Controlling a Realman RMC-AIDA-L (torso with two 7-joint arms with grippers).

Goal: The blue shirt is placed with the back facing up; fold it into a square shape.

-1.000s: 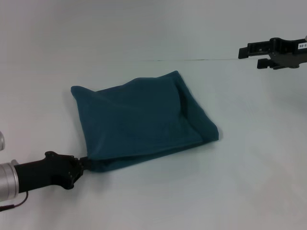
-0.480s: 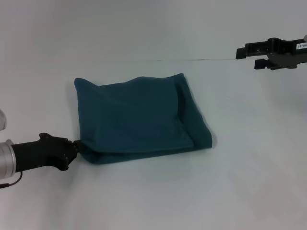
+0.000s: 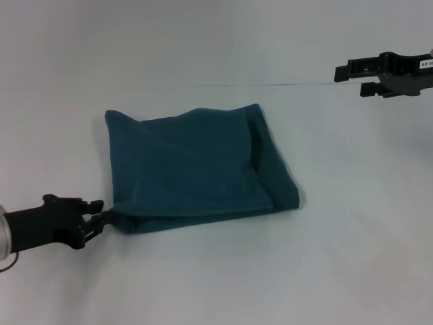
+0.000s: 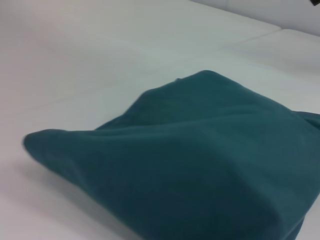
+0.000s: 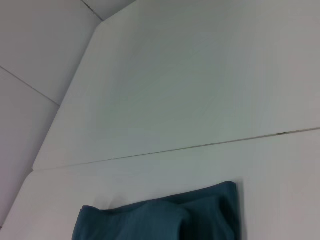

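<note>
The dark teal-blue soft cotton shirt (image 3: 196,166), folded roughly square, lies on the white table (image 3: 223,271). The left gripper (image 3: 101,211), fingers barely parted, stretches low beside its near-left corner. The right gripper (image 3: 348,78), released, hangs well beyond its far-right side.

Even, soft, bright light falls on the white worktop (image 3: 216,284), no glare; the shirt (image 3: 193,169) casts only a faint shadow along its near edge, and looks soft-focused in the left wrist view
</note>
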